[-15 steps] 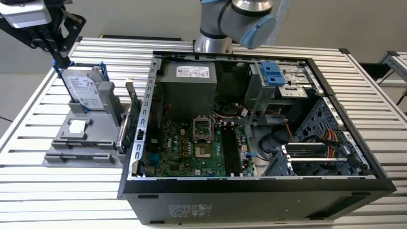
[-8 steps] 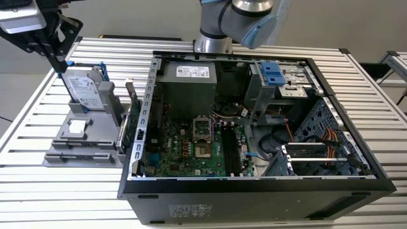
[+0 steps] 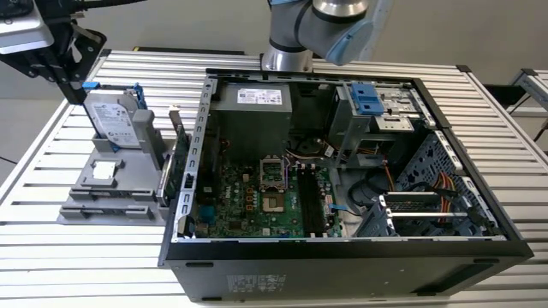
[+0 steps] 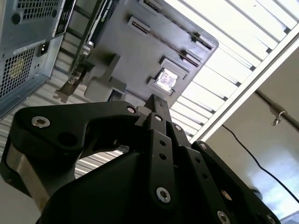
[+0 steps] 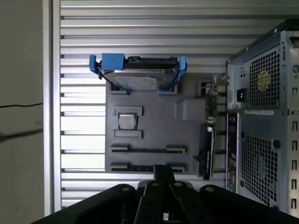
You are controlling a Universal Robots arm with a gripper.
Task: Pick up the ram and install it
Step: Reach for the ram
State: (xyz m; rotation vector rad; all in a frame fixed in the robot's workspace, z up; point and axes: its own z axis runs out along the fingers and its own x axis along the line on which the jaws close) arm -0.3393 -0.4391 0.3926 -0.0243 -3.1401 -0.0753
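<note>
In the exterior view my gripper (image 3: 73, 86) hangs at the far left, above the grey fixture (image 3: 90, 192) and beside the upright hard drive (image 3: 113, 119). In both wrist views its black fingertips (image 5: 163, 173) (image 4: 156, 101) stand together with nothing between them. The fixture's two narrow stick holders (image 5: 147, 150) each show a thin dark strip. The motherboard's slot area has long slim dark shapes inside the open case (image 3: 205, 128). Whether the ram is there or in the holders, I cannot tell for sure.
A green circuit card (image 5: 209, 135) stands on edge at the fixture's side nearest the case. The case's rear panel (image 5: 261, 121) rises close beside it. The arm's base (image 3: 287, 58) stands behind the case. Slatted metal table (image 3: 51, 256) surrounds everything.
</note>
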